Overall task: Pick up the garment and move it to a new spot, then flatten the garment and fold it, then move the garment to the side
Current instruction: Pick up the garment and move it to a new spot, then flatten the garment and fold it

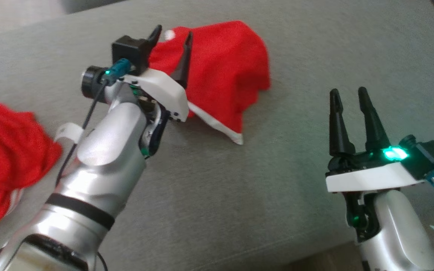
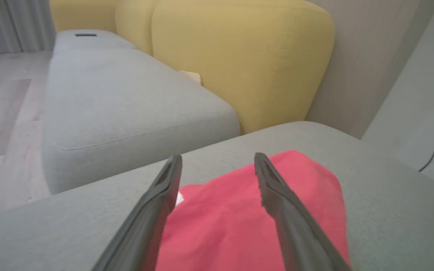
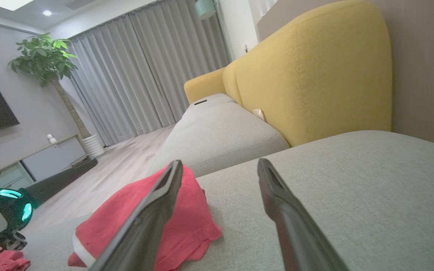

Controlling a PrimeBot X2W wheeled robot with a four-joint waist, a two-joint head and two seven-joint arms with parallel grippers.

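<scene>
My left claw hangs over the red garment with its two dark fingers spread wide and nothing between them; in my left wrist view the claw shows the same gap, and the garment lies on the cushion beneath and beyond the fingers, gripped by neither. The garment sits in a loose, rumpled heap on the far part of the grey sofa cushion, with a white trim running along its near edge down to a pointed corner. My right claw stands well apart from it at the near right, fingers pointing up and open as well, holding nothing. Looking along my right claw, I see the garment off to the left, partly hidden behind one finger, and bare grey cushion ahead of the other. A second red cloth lies bunched at the left edge of the cushion, beside my left forearm. Behind the cushion rises a yellow backrest, and a second grey seat runs along in front of it.
</scene>
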